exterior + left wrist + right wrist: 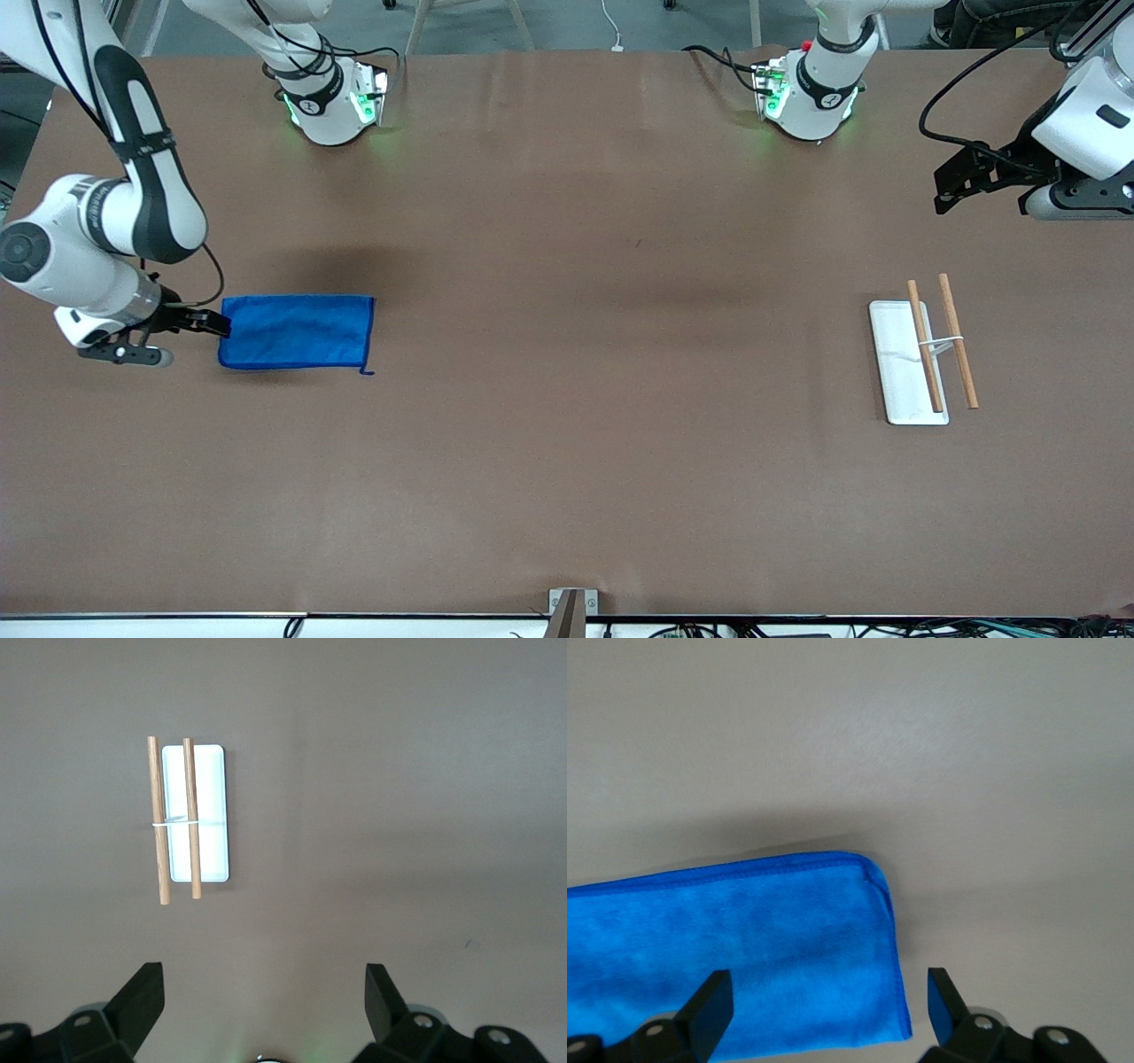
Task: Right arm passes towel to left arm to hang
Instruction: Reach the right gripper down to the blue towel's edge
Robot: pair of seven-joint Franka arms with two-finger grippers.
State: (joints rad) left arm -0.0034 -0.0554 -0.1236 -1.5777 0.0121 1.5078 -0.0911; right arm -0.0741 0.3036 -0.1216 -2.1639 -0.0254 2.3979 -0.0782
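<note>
Two white robot arms work at a brown table. A bright blue towel lies flat on the table toward the right arm's end, well apart from a small white rack with two wooden rods toward the left arm's end. The right gripper sits low at the towel's short edge, at the end away from the rack, jaws apart. In the right wrist view one finger is over blue cloth and the other finger is over bare table just past the hem, so the jaws straddle the towel's short edge. No cloth is pinched yet.

The left gripper waits, hanging above bare table near the rack, jaws wide apart.

The step in hand looks like the first grasp. To do it well, the right gripper should probably settle until both fingertips bracket the hem, close firmly on it, then lift straight up so the towel hangs freely and offers a clear edge for the left gripper to take.
</note>
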